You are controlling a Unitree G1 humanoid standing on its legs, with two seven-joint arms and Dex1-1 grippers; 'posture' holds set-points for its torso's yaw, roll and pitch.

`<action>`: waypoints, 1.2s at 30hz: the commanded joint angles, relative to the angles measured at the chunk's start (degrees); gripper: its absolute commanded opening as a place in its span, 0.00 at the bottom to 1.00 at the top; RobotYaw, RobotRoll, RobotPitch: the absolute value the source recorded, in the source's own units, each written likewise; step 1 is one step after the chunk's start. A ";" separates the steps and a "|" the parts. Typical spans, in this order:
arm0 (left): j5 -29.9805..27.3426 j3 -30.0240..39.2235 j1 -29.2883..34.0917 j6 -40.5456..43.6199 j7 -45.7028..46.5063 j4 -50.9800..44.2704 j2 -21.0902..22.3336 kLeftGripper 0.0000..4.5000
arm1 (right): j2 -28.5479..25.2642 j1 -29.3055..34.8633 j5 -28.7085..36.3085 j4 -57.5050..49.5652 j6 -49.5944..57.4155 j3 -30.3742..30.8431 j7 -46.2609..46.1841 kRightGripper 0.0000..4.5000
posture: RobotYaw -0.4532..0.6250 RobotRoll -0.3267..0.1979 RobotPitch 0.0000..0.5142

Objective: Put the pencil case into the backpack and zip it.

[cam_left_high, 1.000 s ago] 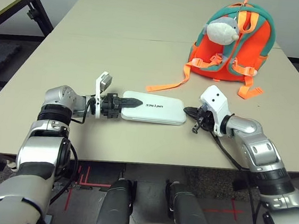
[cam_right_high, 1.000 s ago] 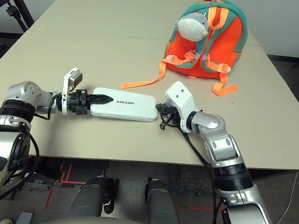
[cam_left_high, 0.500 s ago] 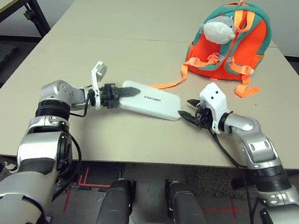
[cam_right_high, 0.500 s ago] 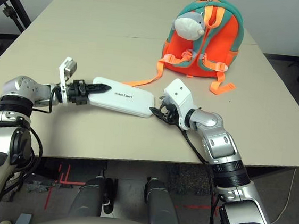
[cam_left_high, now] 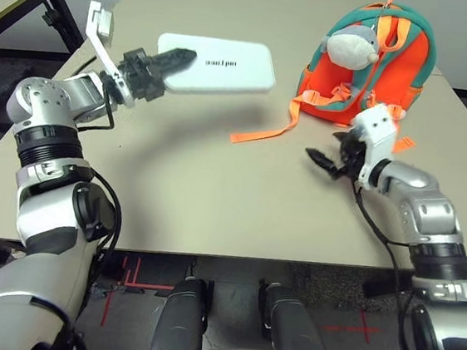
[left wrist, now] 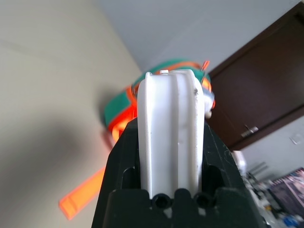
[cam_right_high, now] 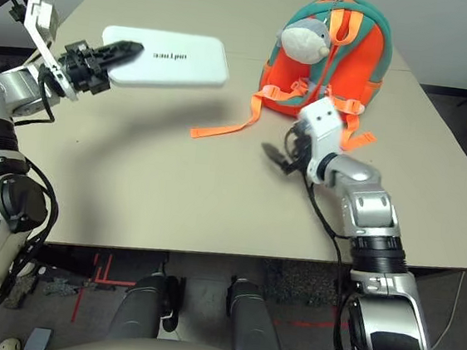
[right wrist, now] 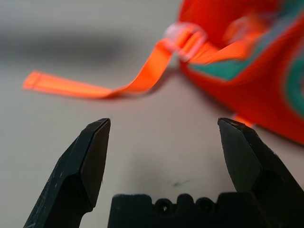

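My left gripper [cam_left_high: 166, 63] is shut on one short end of the white pencil case [cam_left_high: 220, 65] and holds it up in the air over the far left of the table. The left wrist view shows the case's edge [left wrist: 171, 123] clamped between the black fingers. The orange backpack [cam_left_high: 370, 64] with teal trim and a grey plush fish [cam_left_high: 351, 45] stands upright at the far right. My right gripper [cam_left_high: 327, 161] hovers low just in front of the backpack, open and holding nothing. In the right wrist view its fingers [right wrist: 92, 156] stand wide apart, facing the backpack's base [right wrist: 247, 61].
A loose orange strap [cam_left_high: 263, 132] trails from the backpack across the beige table [cam_left_high: 174, 185], between the two arms. A black frame [cam_left_high: 46, 9] stands beyond the table's far left corner.
My left arm has lifted the pencil case off the table, up and toward the far left. My right gripper has opened, left the case's end and moved right toward the backpack.
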 commanded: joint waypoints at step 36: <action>-1.01 -4.28 -1.03 -13.62 5.55 -3.73 -2.20 0.29 | 5.66 -31.23 -4.93 58.91 -33.78 -4.94 -12.97 0.96 | 0.32 0.62 0.18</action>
